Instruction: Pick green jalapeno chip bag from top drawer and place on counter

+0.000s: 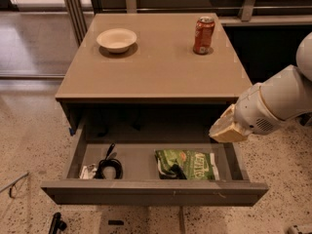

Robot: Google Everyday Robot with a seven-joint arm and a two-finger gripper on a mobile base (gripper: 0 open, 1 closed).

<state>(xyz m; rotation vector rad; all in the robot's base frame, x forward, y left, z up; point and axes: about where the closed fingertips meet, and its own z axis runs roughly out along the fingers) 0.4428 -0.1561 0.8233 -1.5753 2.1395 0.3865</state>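
Gripper (225,129), a tan wedge on the white arm (278,104) that slants down-left from the right edge, hovers over the open top drawer's (146,191) right end; I cannot tell whether it is apart or together. Below it, the green jalapeno chip bag (186,164) lies flat inside the drawer, lower edge hidden by the drawer front.

Office-like space: terrazzo floor (29,130), metal-framed partition (73,9), counter (156,67) with drawer (146,191); hand (225,128) above drawer's right end.
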